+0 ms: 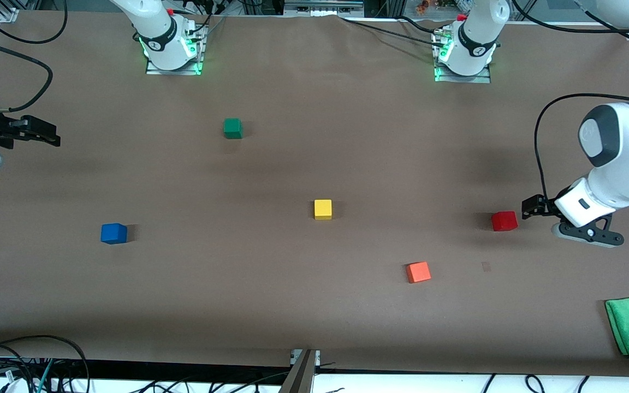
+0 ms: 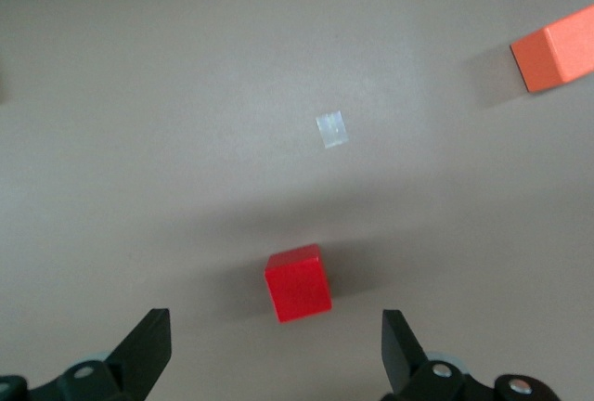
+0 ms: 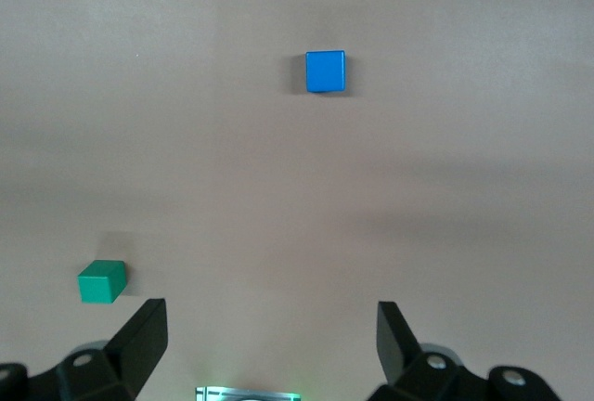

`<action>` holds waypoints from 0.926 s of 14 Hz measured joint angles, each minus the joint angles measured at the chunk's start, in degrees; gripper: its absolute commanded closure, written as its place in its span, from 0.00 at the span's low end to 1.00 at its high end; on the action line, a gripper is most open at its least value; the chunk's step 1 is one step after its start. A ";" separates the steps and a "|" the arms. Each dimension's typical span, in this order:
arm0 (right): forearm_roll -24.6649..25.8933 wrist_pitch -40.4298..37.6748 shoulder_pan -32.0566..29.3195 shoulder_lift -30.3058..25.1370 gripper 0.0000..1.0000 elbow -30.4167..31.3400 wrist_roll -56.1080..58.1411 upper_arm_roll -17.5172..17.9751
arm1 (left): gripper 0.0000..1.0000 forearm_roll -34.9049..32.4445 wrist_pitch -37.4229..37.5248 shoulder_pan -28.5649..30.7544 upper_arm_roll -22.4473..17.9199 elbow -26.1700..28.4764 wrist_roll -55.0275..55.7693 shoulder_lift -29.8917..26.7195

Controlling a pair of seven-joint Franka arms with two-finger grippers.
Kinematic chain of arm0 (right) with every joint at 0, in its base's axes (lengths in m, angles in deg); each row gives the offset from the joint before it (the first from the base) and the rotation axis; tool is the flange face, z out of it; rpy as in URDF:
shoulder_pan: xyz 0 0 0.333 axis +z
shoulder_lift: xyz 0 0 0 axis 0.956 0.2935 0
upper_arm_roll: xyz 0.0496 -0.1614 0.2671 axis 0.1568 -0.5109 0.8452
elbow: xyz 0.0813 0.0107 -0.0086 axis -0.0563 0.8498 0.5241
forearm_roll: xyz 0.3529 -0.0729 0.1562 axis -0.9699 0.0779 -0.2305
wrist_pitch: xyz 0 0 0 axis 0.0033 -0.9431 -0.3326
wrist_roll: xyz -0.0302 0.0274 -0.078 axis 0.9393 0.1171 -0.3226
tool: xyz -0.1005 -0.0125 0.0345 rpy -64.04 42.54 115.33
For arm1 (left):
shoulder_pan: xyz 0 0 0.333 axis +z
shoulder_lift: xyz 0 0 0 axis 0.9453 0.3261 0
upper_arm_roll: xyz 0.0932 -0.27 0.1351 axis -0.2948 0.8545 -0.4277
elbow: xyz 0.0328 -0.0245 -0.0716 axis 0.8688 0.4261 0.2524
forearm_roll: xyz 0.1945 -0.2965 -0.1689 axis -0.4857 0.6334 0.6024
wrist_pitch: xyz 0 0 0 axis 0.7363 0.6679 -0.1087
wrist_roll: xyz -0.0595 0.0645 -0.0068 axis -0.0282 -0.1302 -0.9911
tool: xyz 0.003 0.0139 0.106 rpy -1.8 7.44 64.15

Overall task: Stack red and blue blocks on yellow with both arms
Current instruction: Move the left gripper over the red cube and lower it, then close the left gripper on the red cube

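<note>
Left tool (image 2: 274, 345) open over table, red block (image 2: 298, 283) slightly turned

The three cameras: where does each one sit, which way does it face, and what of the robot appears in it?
Front view: high across the table, facing both bases; shows both arms, the small matte yellow cube at the middle.
Left wrist view: on the left arm, looking down past open fingers at the small matte red cube.
Right wrist view: on the right arm, looking down past open fingers at the small matte blue cube.
Shared: the front view also shows the red cube and the blue cube.
</note>
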 measured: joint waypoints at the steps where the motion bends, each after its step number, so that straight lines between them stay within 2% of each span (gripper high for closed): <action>1: 0.00 0.00 0.00 0.01 0.00 0.00 0.00 0.00 | 0.00 0.00 -1.38 -0.05 0.00 0.60 0.12 0.17; 5: 0.00 0.01 0.00 0.06 0.00 0.00 0.00 0.00 | 0.00 0.00 -6.33 0.17 -0.16 1.89 0.41 2.43; 13: 0.00 0.04 0.00 0.08 0.00 0.00 0.00 0.00 | 0.00 0.00 -20.29 0.31 -0.19 3.13 0.54 11.40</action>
